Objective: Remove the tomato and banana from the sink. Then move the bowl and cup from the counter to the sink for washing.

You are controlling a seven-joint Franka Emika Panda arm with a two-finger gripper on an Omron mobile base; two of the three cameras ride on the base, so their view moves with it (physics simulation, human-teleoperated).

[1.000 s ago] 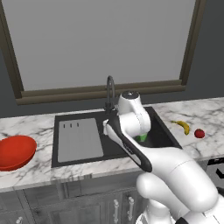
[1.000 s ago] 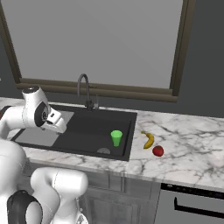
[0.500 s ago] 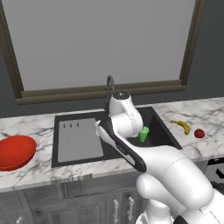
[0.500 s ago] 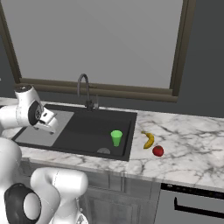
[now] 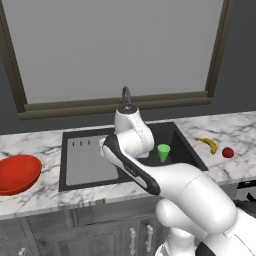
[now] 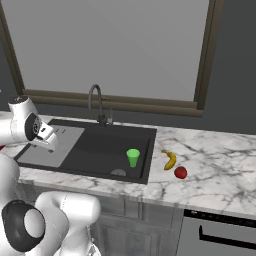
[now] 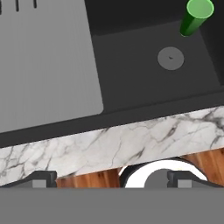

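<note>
Hand view: the gripper (image 7: 111,178) is spread wide with nothing between its fingertips, looking down past the counter (image 7: 109,146) edge into the sink (image 7: 144,83). The green cup (image 7: 195,16) stands upright in the basin's far corner beyond the drain (image 7: 170,58), well apart from the gripper. The left base view shows the red bowl (image 5: 16,172) on the counter left of the sink. The right base view shows the banana (image 6: 170,159) and tomato (image 6: 180,172) close together on the marble right of the sink.

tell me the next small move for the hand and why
Probably swing left toward the bowl. The cup already stands in the sink, the banana and tomato lie on the counter, and the hand looks empty.
</note>
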